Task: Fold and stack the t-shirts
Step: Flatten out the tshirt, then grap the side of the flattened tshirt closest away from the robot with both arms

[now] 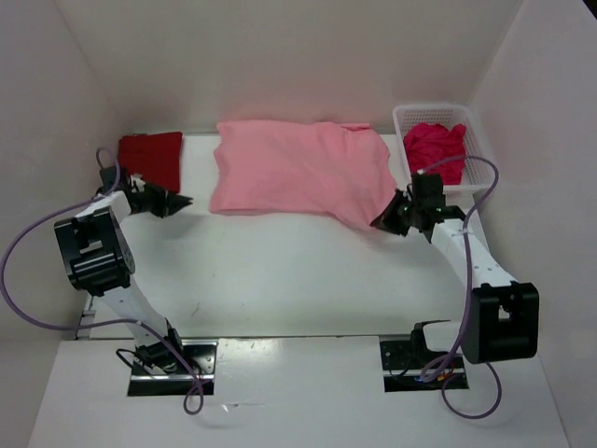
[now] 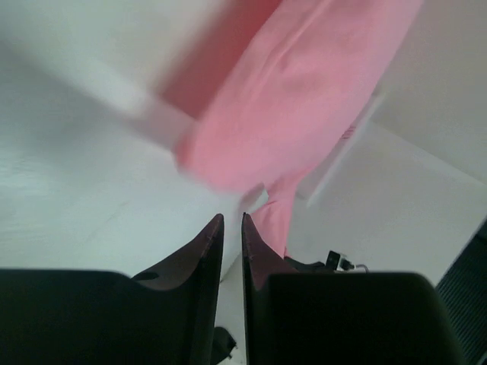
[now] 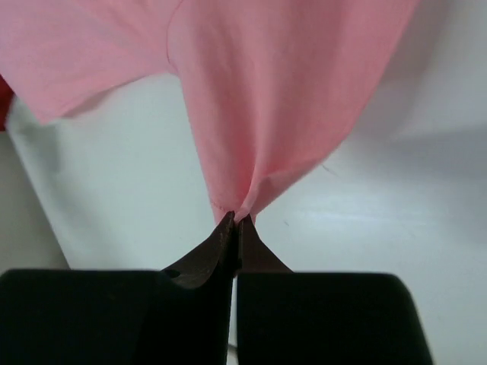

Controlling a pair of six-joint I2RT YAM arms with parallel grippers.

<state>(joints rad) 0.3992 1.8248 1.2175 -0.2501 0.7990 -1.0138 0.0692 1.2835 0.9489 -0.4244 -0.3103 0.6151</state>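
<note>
A light pink t-shirt (image 1: 298, 168) lies spread across the back middle of the table. My right gripper (image 1: 381, 222) is shut on its near right corner, and in the right wrist view the cloth (image 3: 274, 91) fans out from the closed fingertips of that gripper (image 3: 235, 218). My left gripper (image 1: 184, 201) hovers just left of the pink shirt's near left corner. Its jaws (image 2: 232, 218) stand a narrow gap apart with nothing between them, and the pink shirt (image 2: 304, 91) lies beyond them, blurred. A dark red t-shirt (image 1: 152, 157) lies folded at the back left. The crimson-magenta t-shirt (image 1: 434, 145) sits crumpled in the basket.
The white lattice basket (image 1: 429, 108) stands at the back right corner, close behind my right wrist. White walls enclose the table on the left, back and right. Bare white tabletop (image 1: 298, 271) stretches between the pink shirt and the arm bases.
</note>
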